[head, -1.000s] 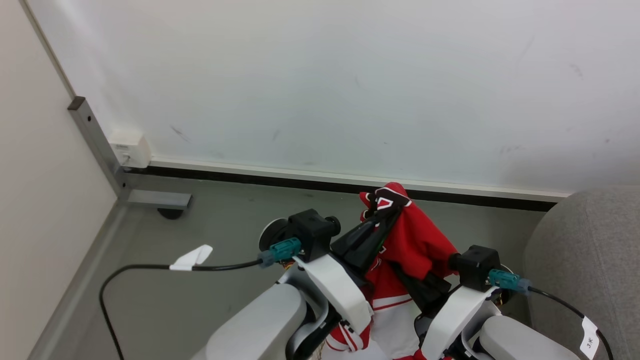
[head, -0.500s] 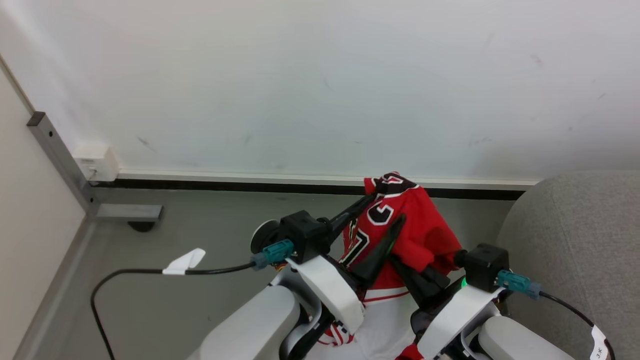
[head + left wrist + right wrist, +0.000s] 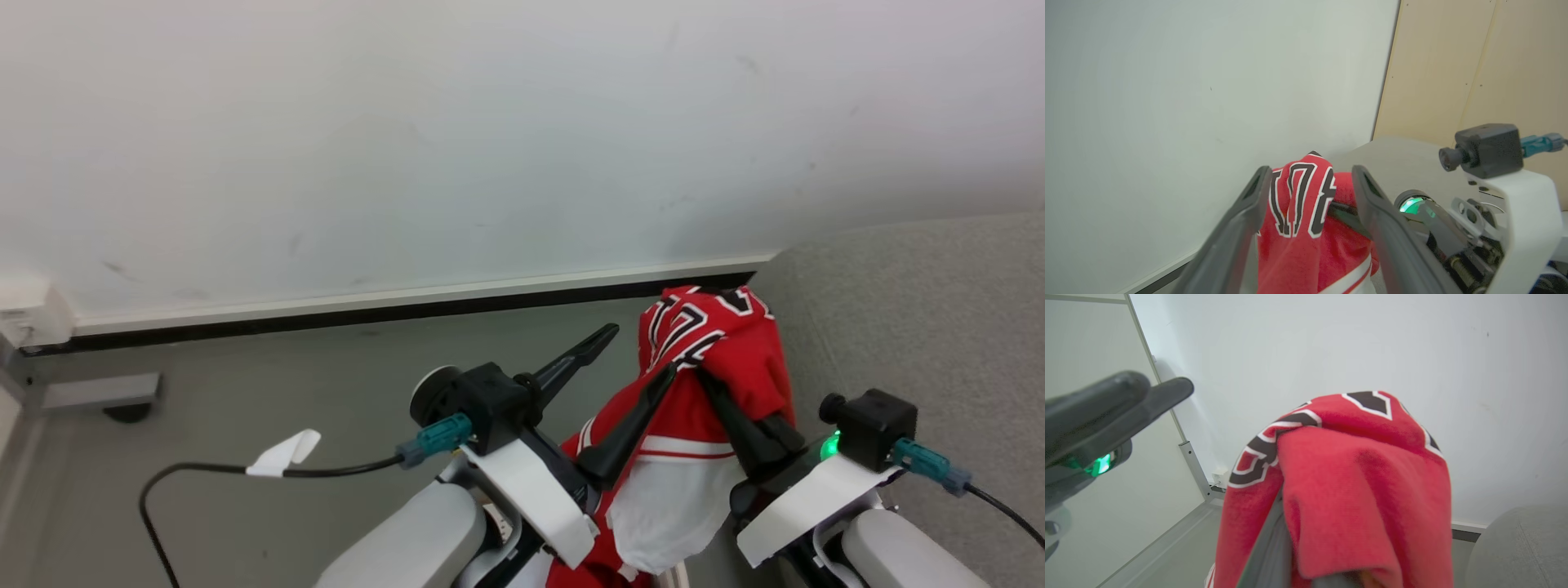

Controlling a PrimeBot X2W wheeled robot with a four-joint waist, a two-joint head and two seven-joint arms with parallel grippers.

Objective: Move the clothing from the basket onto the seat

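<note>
The clothing, red with white stripes and black-and-white lettering, hangs bunched over my right gripper's fingers, which are shut on it. My left gripper stands open just left of the bundle, its nearer finger against the fabric and the other apart from it. In the left wrist view the lettered fold of the clothing shows between the spread fingers of the left gripper. The right wrist view has the clothing draped over its own fingers. The grey seat rises at the right. The basket is mostly hidden behind my left arm and the clothing.
A white wall with a dark skirting strip stands ahead above a grey floor. A metal post foot sits at the far left. A black cable with a white tag trails from my left wrist.
My left gripper has opened and let go of the clothing, which now hangs from the right gripper alone. The camera has turned right, bringing more of the seat into view.
</note>
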